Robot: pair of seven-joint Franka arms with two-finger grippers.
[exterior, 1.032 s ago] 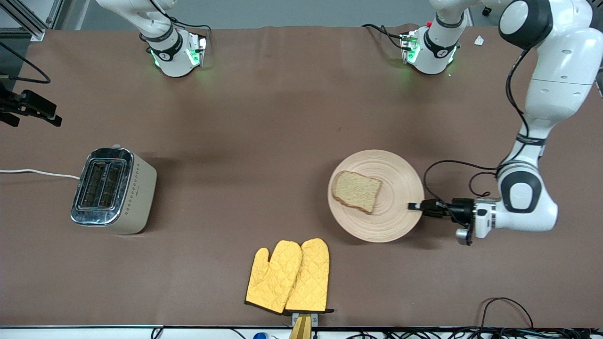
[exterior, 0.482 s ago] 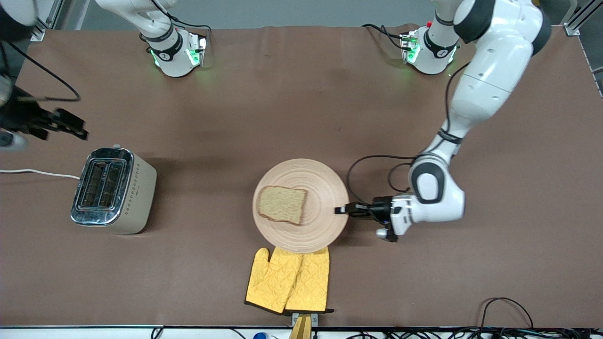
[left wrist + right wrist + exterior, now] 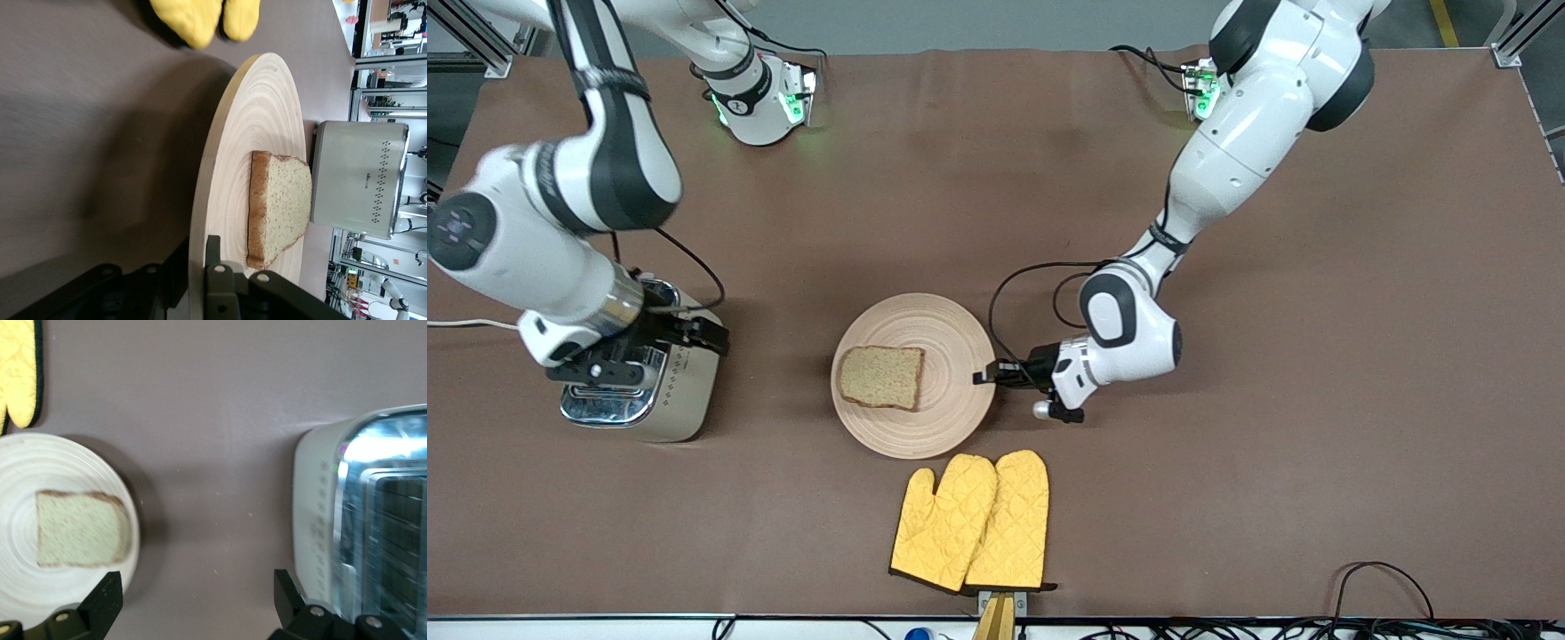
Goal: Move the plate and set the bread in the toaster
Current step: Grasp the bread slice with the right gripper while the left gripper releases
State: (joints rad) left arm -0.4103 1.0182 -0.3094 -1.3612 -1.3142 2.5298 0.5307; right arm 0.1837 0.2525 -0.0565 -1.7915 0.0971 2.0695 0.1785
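Note:
The pale wooden plate is held just above mid-table with the bread flat on it. My left gripper is shut on the plate's rim at the edge toward the left arm's end; in the left wrist view one finger lies on top of the rim and the other under it, with the bread just ahead. The toaster stands toward the right arm's end, partly hidden by the right arm. My right gripper is open and empty above the toaster's plate-side edge.
Two yellow oven mitts lie nearer the front camera than the plate, close to its rim. The toaster's white cord runs off the table's end. In the right wrist view the plate and toaster have bare table between them.
My left gripper has carried the plate with the bread toward the toaster, past the mitts. My right arm has swung in from the table's end to over the toaster.

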